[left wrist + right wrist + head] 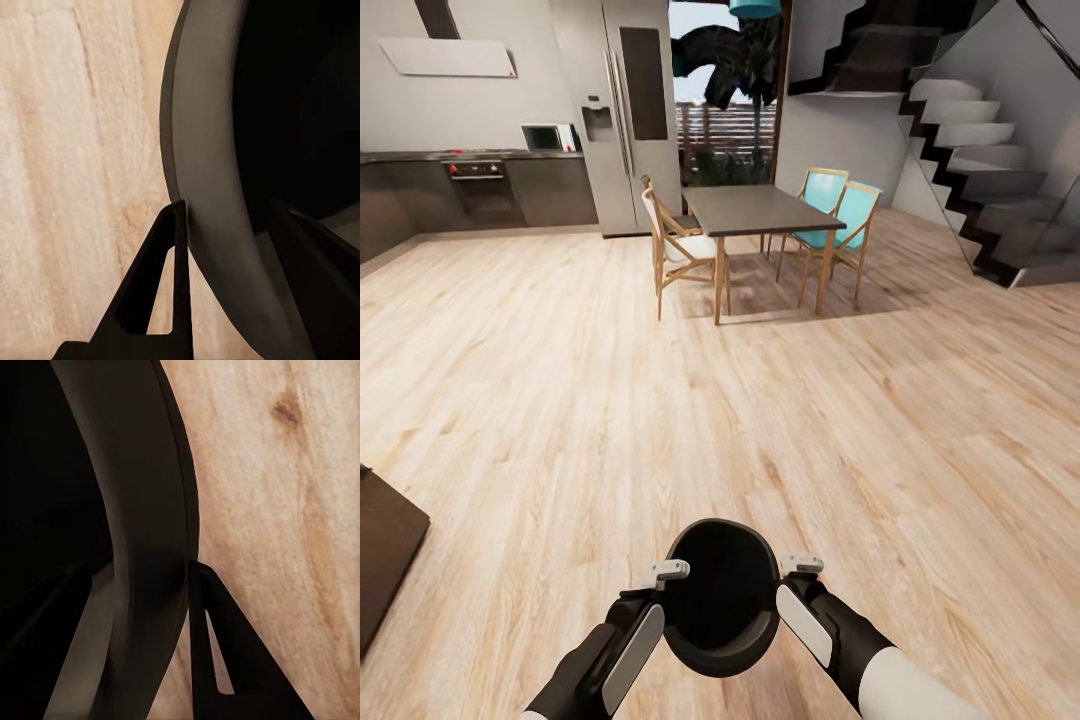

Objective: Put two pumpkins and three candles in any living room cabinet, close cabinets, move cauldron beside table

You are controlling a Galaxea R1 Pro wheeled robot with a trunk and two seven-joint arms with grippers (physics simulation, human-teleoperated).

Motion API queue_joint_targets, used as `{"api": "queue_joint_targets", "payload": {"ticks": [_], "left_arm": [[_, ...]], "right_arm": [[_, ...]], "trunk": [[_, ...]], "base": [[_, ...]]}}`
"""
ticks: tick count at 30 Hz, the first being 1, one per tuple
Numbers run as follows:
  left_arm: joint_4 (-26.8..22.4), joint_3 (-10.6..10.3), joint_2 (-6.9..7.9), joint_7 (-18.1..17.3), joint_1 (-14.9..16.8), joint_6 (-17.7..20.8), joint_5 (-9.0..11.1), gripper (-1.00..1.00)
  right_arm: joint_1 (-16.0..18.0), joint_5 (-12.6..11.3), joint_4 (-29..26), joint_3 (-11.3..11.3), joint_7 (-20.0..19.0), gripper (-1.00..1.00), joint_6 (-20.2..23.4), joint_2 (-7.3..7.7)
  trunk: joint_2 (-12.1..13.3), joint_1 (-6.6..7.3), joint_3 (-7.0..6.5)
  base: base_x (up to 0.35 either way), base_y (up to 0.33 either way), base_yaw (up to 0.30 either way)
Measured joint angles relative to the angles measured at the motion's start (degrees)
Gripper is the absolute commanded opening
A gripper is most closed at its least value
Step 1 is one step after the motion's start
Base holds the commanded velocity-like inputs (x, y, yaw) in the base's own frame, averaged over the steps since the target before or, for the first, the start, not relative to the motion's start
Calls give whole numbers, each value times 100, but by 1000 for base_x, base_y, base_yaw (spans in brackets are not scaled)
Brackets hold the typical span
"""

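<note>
We see our left hand [673, 572] and right hand [797, 566] each clamped on opposite sides of the black cauldron's [722, 598] rim, holding it above the wooden floor [660, 420]. Beyond stand a dining table [760, 210] with chairs [678, 245] and a fridge [625, 110].

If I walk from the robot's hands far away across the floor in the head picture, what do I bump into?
Cauldron held between the left gripper and right gripper → bare wooden floor → dining table with chairs → fridge.
</note>
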State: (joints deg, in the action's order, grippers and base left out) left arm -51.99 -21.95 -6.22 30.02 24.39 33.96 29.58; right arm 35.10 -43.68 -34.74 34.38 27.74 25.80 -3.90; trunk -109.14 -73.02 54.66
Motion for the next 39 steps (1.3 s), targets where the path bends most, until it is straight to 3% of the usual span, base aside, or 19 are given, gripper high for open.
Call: {"api": "queue_joint_targets", "payload": {"ticks": [15,24,39], "left_arm": [[-8,-6,0,18,-5,-1,14,-100],[-3,-19,6,13,-5,-5,19,-100],[2,-7,7,-13,-5,1,-1,-100]], "right_arm": [[0,-2,2,0,-3,-100,3,0],[-2,-1,7,-4,-18,-100,5,3],[-3,16,6,-14,-16,-100,12,-2]], "trunk": [[602,330,-269],[603,330,-270],[603,333,-302]], "base": [[0,0,0],[0,0,-15],[191,0,-236]]}}
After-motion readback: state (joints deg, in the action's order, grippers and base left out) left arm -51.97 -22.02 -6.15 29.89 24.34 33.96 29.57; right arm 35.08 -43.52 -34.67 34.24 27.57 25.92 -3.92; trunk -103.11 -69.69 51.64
